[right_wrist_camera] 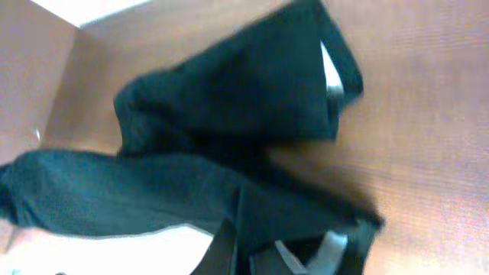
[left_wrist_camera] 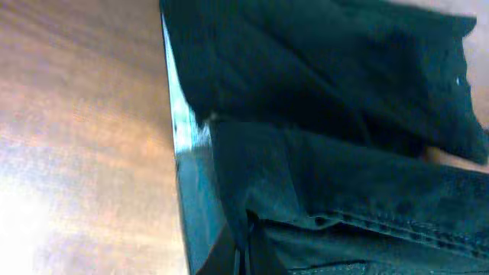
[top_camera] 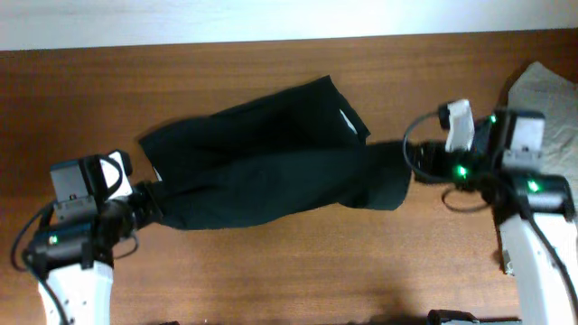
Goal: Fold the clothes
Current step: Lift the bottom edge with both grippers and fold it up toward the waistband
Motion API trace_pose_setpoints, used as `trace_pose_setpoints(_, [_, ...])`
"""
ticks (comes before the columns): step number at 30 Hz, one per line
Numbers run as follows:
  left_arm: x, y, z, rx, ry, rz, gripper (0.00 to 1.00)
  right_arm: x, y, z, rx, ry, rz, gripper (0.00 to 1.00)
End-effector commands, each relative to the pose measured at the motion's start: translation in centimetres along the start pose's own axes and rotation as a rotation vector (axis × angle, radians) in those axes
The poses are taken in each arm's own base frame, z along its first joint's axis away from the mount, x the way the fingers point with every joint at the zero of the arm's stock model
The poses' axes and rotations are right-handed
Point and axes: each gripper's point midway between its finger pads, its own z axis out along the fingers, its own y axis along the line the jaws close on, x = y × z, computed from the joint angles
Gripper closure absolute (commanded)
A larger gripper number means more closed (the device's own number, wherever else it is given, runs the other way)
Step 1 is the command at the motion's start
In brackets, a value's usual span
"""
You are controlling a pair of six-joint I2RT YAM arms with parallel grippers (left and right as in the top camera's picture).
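The black shorts (top_camera: 271, 153) lie across the middle of the wooden table (top_camera: 298, 271), folded over lengthwise, with a small light mark (top_camera: 348, 122) near the far right corner. My left gripper (top_camera: 149, 200) is shut on the shorts' left end; in the left wrist view the fabric (left_wrist_camera: 328, 153) is pinched between the fingers (left_wrist_camera: 243, 256). My right gripper (top_camera: 411, 161) is shut on the shorts' right end; the right wrist view shows the fabric (right_wrist_camera: 229, 114) pinched in the fingers (right_wrist_camera: 244, 248), with light grey lining (right_wrist_camera: 330, 72) showing.
A light grey cloth (top_camera: 546, 86) lies at the table's far right edge, behind the right arm. A white wall strip (top_camera: 271, 18) runs along the table's back edge.
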Motion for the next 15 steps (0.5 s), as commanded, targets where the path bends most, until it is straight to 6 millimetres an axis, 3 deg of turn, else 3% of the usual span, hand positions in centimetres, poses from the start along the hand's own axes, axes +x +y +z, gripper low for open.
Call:
trace_pose_setpoints(1, [-0.8, 1.2, 2.3, -0.059, 0.054, -0.041, 1.0, -1.0, 0.4, 3.5, -0.046, 0.037, -0.013, 0.96])
trace_pose_setpoints(5, [-1.8, 1.7, 4.6, -0.076, 0.068, -0.044, 0.99, -3.0, 2.3, 7.3, -0.044, 0.039, -0.121, 0.96])
trace_pose_setpoints(11, [-6.2, 2.8, 5.9, -0.141, -0.087, -0.019, 1.0, -7.5, 4.4, 11.9, -0.032, 0.013, -0.221, 0.96])
trace_pose_setpoints(15, [-8.3, 2.8, 7.5, -0.14, -0.147, -0.011, 1.0, -10.8, 5.7, 13.8, -0.058, -0.049, -0.27, 0.96])
